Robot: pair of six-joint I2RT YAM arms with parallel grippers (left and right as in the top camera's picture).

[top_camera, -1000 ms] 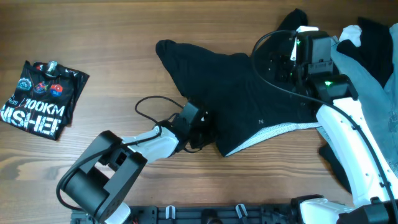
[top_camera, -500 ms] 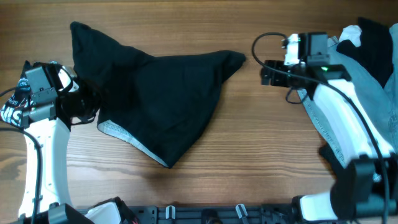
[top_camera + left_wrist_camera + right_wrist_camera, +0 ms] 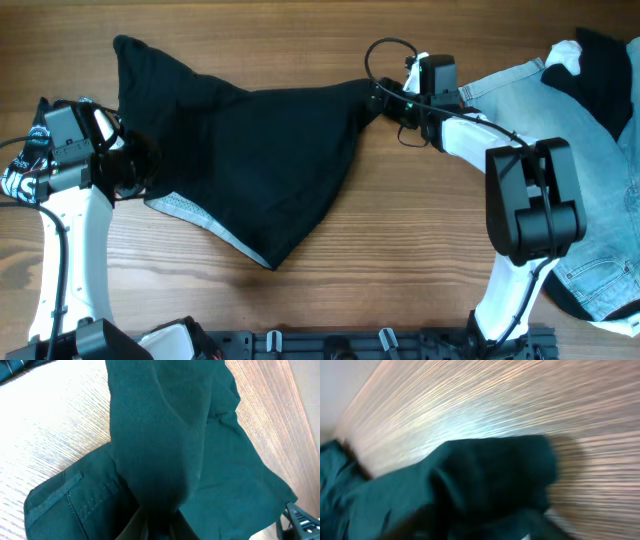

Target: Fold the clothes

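The clothes at hand are a large black garment (image 3: 260, 160) spread over the table's middle, with pale mesh trim (image 3: 200, 218) along its near edge. My left gripper (image 3: 135, 168) is shut on its left edge. In the left wrist view the cloth (image 3: 165, 435) rises bunched from between the close-set fingers of the left gripper (image 3: 155, 527). My right gripper (image 3: 378, 100) is at the garment's right corner. The blurred right wrist view shows that corner (image 3: 495, 470) lying between the right gripper's (image 3: 480, 527) fingers; whether they pinch it is unclear. Light-blue denim (image 3: 590, 200) lies at the right.
A folded black printed T-shirt (image 3: 15, 180) lies at the left edge, partly behind my left arm. Another dark garment (image 3: 610, 60) with a white piece (image 3: 565, 52) sits on the denim at the back right. The right arm's cable (image 3: 385, 50) loops above the corner.
The black garment has gone from the table's centre-right to spread out at the left with my left gripper. My right gripper has moved left to the garment's right corner and its jaws have narrowed.
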